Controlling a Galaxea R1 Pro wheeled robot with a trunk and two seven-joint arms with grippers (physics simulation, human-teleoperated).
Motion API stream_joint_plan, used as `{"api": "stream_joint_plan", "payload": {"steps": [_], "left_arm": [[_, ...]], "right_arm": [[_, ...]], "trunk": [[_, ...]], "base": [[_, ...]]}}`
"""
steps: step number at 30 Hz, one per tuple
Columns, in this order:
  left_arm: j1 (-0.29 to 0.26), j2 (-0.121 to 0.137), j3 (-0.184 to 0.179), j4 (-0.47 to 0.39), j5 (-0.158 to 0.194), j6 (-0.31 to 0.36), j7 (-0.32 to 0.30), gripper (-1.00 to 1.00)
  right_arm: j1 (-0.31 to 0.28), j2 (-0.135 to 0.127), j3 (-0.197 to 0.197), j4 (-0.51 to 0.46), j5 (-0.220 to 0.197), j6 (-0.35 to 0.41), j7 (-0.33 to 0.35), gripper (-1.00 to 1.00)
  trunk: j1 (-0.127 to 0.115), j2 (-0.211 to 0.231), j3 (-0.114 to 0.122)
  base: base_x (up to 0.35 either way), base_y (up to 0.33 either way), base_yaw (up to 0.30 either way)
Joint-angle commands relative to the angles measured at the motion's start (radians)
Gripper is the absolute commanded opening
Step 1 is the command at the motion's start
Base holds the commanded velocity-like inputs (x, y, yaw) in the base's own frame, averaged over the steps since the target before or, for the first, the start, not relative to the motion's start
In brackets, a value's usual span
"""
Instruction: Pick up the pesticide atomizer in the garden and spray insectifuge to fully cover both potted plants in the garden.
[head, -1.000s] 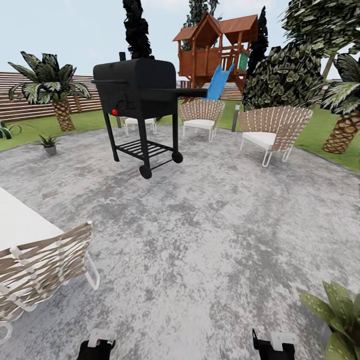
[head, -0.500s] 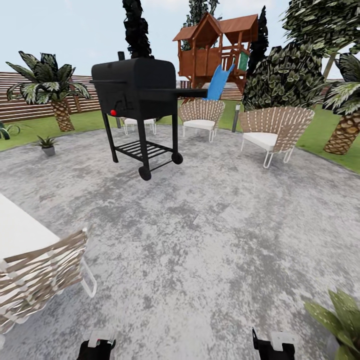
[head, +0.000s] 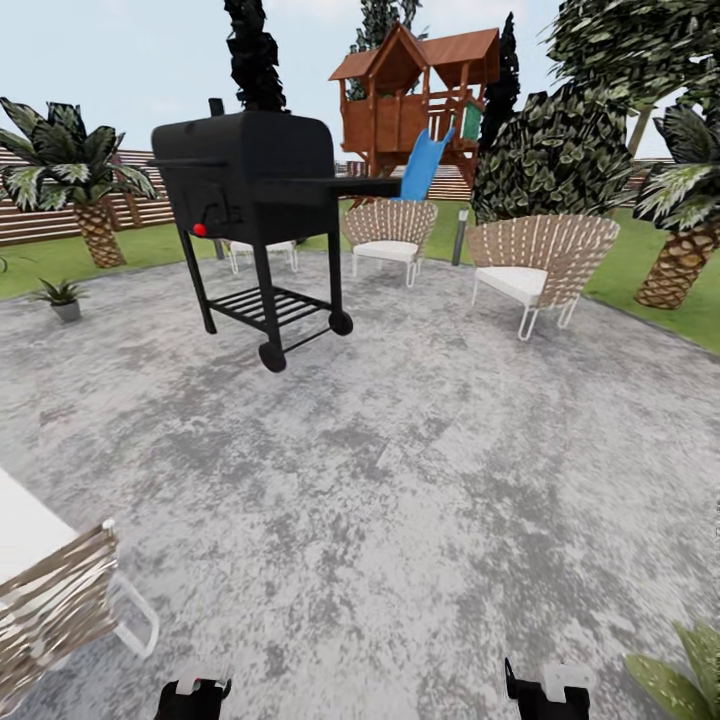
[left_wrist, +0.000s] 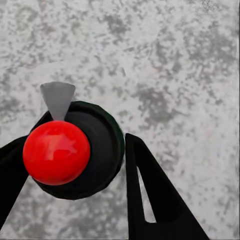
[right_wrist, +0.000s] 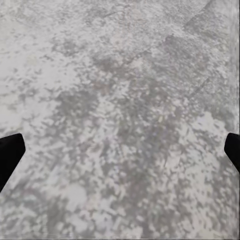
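The left pincer (left_wrist: 75, 165) clamps the pesticide atomizer (left_wrist: 80, 150) over the patio (head: 400, 450); the right pincer (right_wrist: 120, 150) hangs apart. A loose grip could drop it before reaching the potted plant (head: 62, 297).

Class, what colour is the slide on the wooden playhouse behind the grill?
Blue. The slide shows best in the head view.

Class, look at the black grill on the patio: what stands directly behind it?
Behind the black grill a white-seated chair shows between its legs, a dark tree rises above its lid, and the brown fence runs beyond. The grill's body covers the rest of that chair.
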Motion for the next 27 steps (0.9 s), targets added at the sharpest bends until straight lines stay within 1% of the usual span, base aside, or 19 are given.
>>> {"api": "stream_joint_plan", "payload": {"steps": [1, 4, 7, 27], "left_arm": [[0.000, 0.001, -0.007, 0.001, 0.011, -0.003, -0.003, -1.00], [0.000, 0.001, -0.007, 0.001, 0.011, -0.003, -0.003, -1.00], [0.000, 0.001, -0.007, 0.001, 0.011, -0.003, -0.004, -1.00], [0.000, 0.001, -0.007, 0.001, 0.011, -0.003, -0.003, -1.00]], "right_arm": [[-0.001, 0.000, -0.001, 0.001, 0.002, -0.003, -0.002, 1.00], [-0.001, 0.000, -0.001, 0.001, 0.002, -0.003, -0.002, 1.00], [-0.001, 0.000, -0.001, 0.001, 0.002, -0.003, -0.002, 1.00], [-0.001, 0.002, -0.001, 0.001, 0.003, -0.003, 0.000, 1.00]], "trunk": [[0.000, 0.000, -0.001], [0.000, 0.000, -0.001], [0.000, 0.000, -0.001], [0.000, 0.000, -0.001]], "base": [[0.339, -0.084, -0.288], [0.339, -0.086, -0.290], [0.339, -0.086, -0.117], [0.339, -0.087, -0.004]]}}
